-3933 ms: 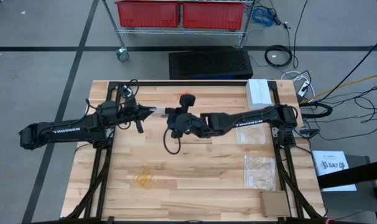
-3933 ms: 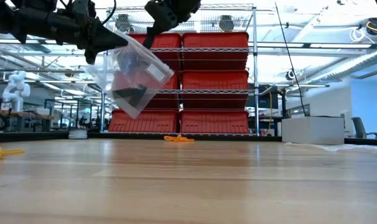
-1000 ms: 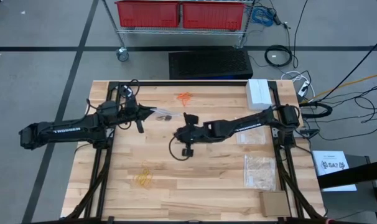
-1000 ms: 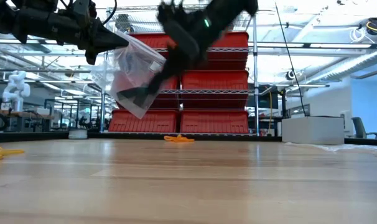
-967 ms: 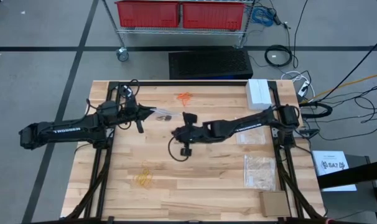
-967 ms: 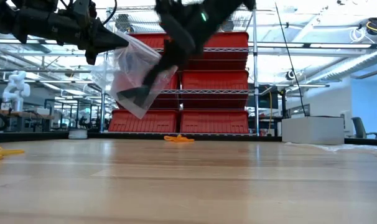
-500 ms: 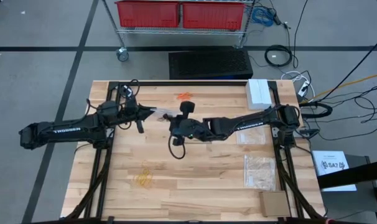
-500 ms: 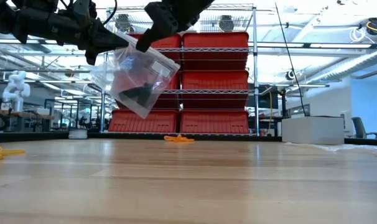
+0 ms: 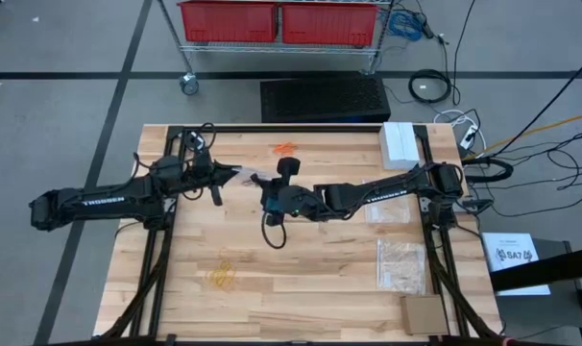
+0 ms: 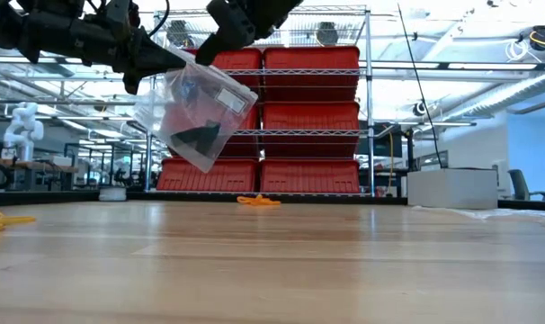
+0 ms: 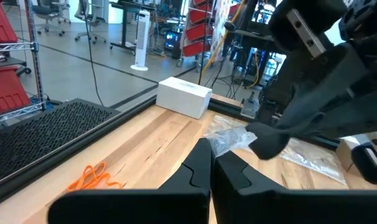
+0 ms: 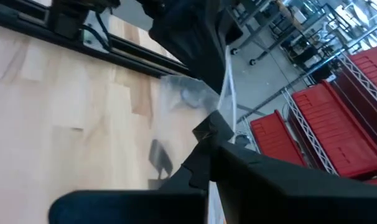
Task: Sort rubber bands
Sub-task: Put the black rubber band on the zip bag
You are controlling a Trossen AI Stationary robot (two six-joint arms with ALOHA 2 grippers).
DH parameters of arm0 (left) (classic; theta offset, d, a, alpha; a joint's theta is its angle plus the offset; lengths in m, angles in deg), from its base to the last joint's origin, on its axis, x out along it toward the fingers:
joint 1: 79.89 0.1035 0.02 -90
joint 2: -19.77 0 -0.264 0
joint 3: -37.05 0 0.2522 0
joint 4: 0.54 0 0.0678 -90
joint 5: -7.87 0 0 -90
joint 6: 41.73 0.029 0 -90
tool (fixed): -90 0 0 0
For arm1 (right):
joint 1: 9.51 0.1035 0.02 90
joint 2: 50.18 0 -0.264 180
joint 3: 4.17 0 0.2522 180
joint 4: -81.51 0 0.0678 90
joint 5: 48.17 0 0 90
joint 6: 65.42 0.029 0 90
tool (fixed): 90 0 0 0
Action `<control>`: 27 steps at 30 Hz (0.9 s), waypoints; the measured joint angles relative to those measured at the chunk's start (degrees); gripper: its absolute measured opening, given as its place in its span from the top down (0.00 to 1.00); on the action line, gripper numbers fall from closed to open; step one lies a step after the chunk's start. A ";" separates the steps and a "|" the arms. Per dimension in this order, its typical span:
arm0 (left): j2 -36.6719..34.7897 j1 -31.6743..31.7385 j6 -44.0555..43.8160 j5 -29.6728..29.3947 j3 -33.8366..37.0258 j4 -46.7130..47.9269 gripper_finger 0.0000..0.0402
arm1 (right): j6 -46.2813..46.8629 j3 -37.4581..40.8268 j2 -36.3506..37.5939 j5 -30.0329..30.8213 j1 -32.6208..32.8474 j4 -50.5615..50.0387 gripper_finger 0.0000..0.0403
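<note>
- Yellow bands lie loose on the table, well below both grippers, unsorted.
- Bag hangs in the air, left gripper clenched on one corner, right gripper shut at the bag's open edge; a dark patch shows inside.
- Orange bands lie beyond the bag at the table's far edge, also left to sort.
</note>
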 joint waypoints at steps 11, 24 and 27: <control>0.00 0.02 -0.08 0.17 0.00 0.00 1.00 | 3.53 0.00 -0.04 -0.10 -3.30 -1.56 1.00; 0.00 0.02 -0.44 1.18 0.00 0.10 1.00 | 4.67 0.00 -0.07 4.60 -3.13 0.36 1.00; 0.00 0.02 -0.46 1.60 0.00 0.09 1.00 | 4.98 0.00 -0.07 4.30 -3.15 0.50 1.00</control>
